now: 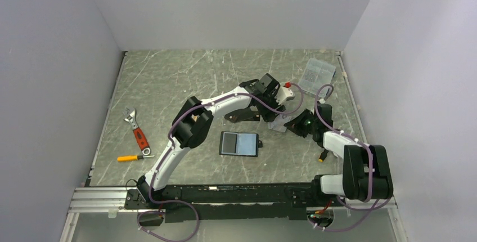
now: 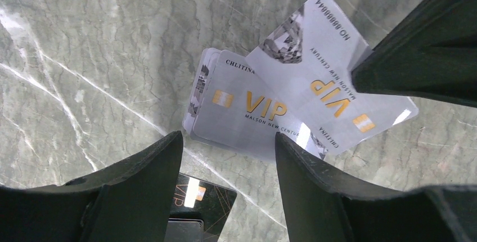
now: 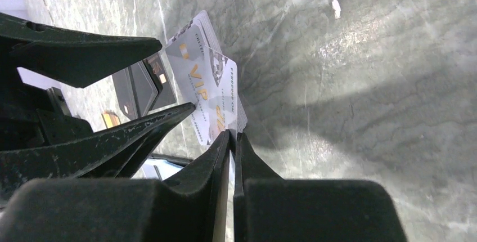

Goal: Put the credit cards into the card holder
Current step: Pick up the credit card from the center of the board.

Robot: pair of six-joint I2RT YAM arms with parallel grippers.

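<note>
The card holder (image 1: 239, 143) lies open and flat at the table's middle, its light blue lining up; its lining also shows in the right wrist view (image 3: 157, 169). My right gripper (image 3: 233, 135) is shut on the edge of a silver-grey card (image 3: 211, 90), which it holds tilted over a second silver-grey card (image 2: 242, 107) lying on the table. In the left wrist view the held card (image 2: 326, 79) overlaps that one. My left gripper (image 2: 228, 138) is open just above the lying card. Black cards (image 2: 211, 197) lie beside it, also in the right wrist view (image 3: 140, 87).
A red-handled wrench (image 1: 140, 139) and a yellow-handled screwdriver (image 1: 132, 157) lie at the left. A clear plastic box (image 1: 316, 73) stands at the back right. The small red and white thing (image 1: 288, 86) is part of my left gripper.
</note>
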